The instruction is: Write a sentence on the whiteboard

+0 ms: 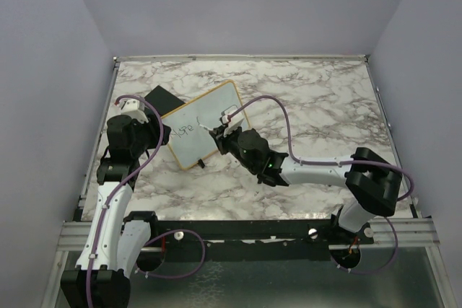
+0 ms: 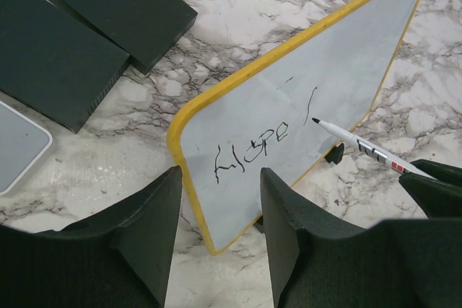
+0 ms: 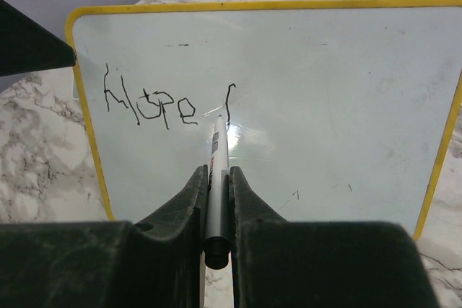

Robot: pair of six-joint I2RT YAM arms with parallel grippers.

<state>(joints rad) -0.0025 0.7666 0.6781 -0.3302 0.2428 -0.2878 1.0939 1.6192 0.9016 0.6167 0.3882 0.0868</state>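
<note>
The whiteboard [image 1: 206,124] [image 2: 325,70] [image 3: 325,106], white with a yellow frame, stands tilted on the marble table. The sentence [image 2: 253,149] [image 3: 148,106] reads "Hope" followed by one short curved stroke. My left gripper [image 1: 162,135] [image 2: 220,174] is part open at the board's lower left corner, a finger against each edge. My right gripper [image 1: 220,135] [image 3: 216,171] is shut on a white marker [image 3: 218,178] [image 2: 361,148]. The marker's black tip rests at the foot of that last stroke.
Two flat black blocks [image 2: 115,5] [image 2: 50,55] lie left of the board, seen as a dark slab [image 1: 160,99] from above. A grey, white-rimmed flat piece [image 2: 18,142] sits at the far left. Grey walls close in the table [image 1: 325,99] on three sides.
</note>
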